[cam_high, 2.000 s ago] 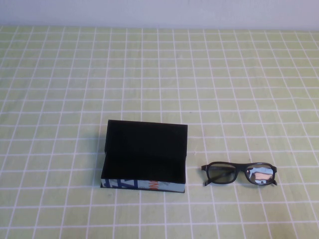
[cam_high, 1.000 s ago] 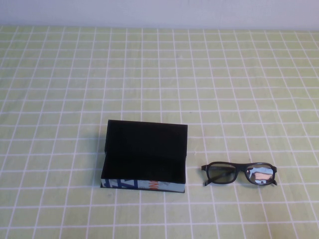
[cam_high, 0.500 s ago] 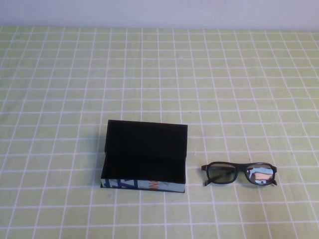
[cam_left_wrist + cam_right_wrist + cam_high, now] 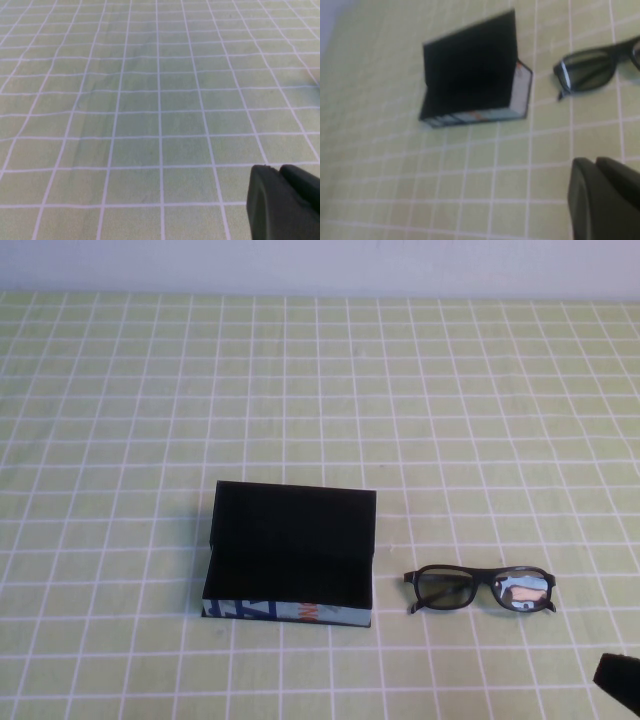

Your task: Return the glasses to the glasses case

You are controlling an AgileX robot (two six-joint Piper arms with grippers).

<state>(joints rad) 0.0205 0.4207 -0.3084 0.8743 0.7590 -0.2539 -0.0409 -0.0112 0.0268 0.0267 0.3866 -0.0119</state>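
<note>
Glasses [image 4: 479,589] rest on the tablecloth [image 4: 320,390], lenses upright, to the robot's right of the glasses case [image 4: 291,552] and apart from it; a strip of cloth shows between the two. Both sit in the near half of the work surface.

Tablecloth: pale green with a white grid, covering the whole visible table up to a light wall [image 4: 320,265] at the far edge.

Glasses case: black, rectangular, open. Its flat lid stands raised at the far side and the black interior faces up. The near side carries blue, white and orange print. In the right wrist view the case [image 4: 470,75] appears with the glasses [image 4: 597,65] beside it, partly cut off by the frame edge.

Glasses: black thick-rimmed frame, dark lenses. The right lens reflects a bright patch.

Right gripper [image 4: 622,680]: only a dark corner shows in the high view, at the near right edge, well short of the glasses. The right wrist view shows a dark part of it [image 4: 605,197] above bare cloth. Finger state: closed, empty.

Left gripper [image 4: 282,202]: outside the high view. Its wrist view shows a dark part over bare cloth. Finger state: closed, empty.
</note>
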